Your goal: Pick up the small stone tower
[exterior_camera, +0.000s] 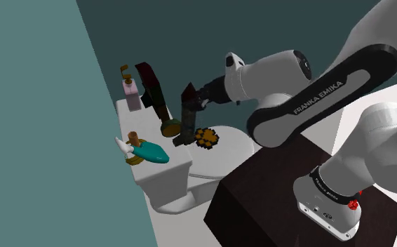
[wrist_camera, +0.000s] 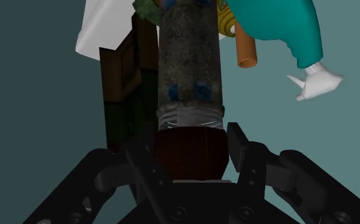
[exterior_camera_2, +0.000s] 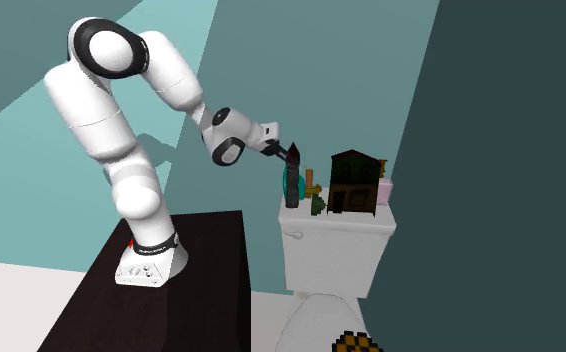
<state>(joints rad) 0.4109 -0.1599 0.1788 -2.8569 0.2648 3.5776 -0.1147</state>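
We log the all-black tool [wrist_camera: 186,145] clenched on the dark red roof of the small mottled grey stone tower [wrist_camera: 189,57], tower tilted, near the white toilet tank [exterior_camera_2: 336,250].

The hand [exterior_camera_2: 290,156] grips a dark tower [exterior_camera_2: 292,186] by the toilet tank [exterior_camera_2: 336,250].

toilet tank [exterior_camera: 163,179] top: house [exterior_camera: 151,88] between bird toy [exterior_camera: 150,151] and small box [exterior_camera: 129,88] | stone tower [wrist_camera: 190,63] in gripper [wrist_camera: 190,149], just beside house, toward toilet lid [exterior_camera: 233,151] | patterned disc [exterior_camera: 205,137] on toilet lid
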